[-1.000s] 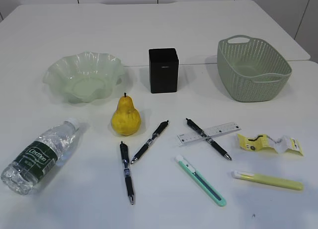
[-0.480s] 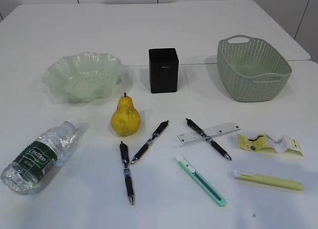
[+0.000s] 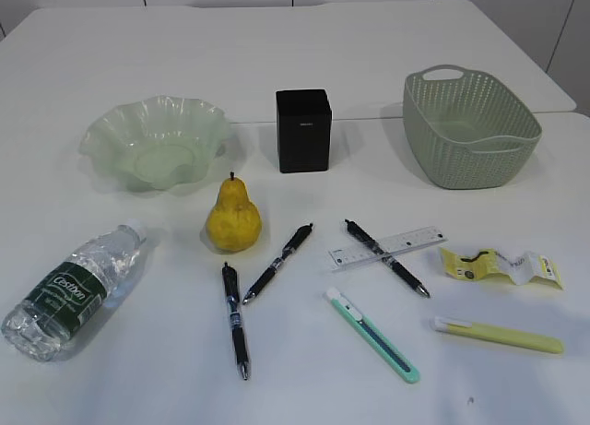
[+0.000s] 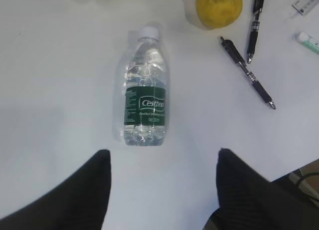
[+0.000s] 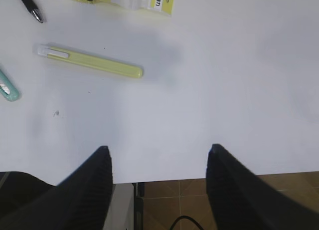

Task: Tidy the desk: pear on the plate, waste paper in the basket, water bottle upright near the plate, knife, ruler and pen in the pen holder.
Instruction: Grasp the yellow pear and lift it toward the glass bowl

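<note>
Exterior view shows the whole layout but no arms. Ruffled pale-green glass plate (image 3: 157,150) back left, matte black square pen holder (image 3: 303,130) center back, sage perforated basket (image 3: 468,127) back right. Pear (image 3: 233,218) upright just in front of the plate, not on it. Water bottle (image 3: 74,289) lying on its side front left. Clear ruler (image 3: 388,247) with a black pen (image 3: 387,258) crossing it; two more pens lie by the pear. Teal knife (image 3: 372,335) and yellow-green knife (image 3: 498,334) near the front, crumpled waste paper (image 3: 500,265) at right.

Left wrist view adds the left tool (image 4: 162,187): fingers spread, released, holding nothing, bottle ahead of it, cap pointing away. Right wrist view adds the right tool (image 5: 159,182): also spread, empty, over the white tabletop (image 5: 239,80) edge, yellow-green knife ahead to the left.

Vs 1 s ago: nothing on the tabletop has shifted.
</note>
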Robot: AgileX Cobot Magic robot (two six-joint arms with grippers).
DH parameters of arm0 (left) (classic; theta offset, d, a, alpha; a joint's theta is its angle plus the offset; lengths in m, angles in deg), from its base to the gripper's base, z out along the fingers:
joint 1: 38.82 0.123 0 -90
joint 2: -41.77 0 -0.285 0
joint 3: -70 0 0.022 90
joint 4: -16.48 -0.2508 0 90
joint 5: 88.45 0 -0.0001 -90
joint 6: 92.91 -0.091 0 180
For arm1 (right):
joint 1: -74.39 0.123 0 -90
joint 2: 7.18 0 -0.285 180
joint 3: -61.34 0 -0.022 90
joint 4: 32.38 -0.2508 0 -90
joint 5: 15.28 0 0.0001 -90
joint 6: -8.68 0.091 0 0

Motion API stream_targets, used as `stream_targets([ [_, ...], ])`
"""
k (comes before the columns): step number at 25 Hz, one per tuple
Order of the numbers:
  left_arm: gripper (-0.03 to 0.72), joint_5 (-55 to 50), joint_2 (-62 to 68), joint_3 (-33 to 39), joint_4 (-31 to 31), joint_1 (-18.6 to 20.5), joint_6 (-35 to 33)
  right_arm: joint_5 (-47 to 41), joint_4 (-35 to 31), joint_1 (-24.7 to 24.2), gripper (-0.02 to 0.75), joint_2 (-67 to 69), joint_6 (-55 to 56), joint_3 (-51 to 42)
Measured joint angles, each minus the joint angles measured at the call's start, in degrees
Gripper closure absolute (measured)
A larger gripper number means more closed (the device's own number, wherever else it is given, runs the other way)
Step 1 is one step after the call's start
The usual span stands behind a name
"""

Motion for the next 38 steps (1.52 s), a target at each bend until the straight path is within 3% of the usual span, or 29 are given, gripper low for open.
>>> stream_targets([
  [6, 0.109, -1.3, 9.6, -6.7, 0.2, -3.4, 0.0, 0.0, 0.0, 0.0, 0.265, 0.0, 0.0, 0.0],
  [17, 0.101, -1.4, 31.0, -25.8, 1.7, -12.1, 0.0, 0.0, 0.1, 0.0, 0.265, 0.0, 0.0, 0.0],
  [26, 0.101, -1.3, 42.5, -33.5, 1.3, -12.8, -0.1, 0.0, -0.2, 0.0, 0.265, 0.0, 0.0, 0.0],
  [38, 0.106, -1.1, 51.4, -35.4, 1.6, -12.8, -2.0, 1.5, -1.9, 0.0, 0.265, 0.0, 0.0, 0.0],
])
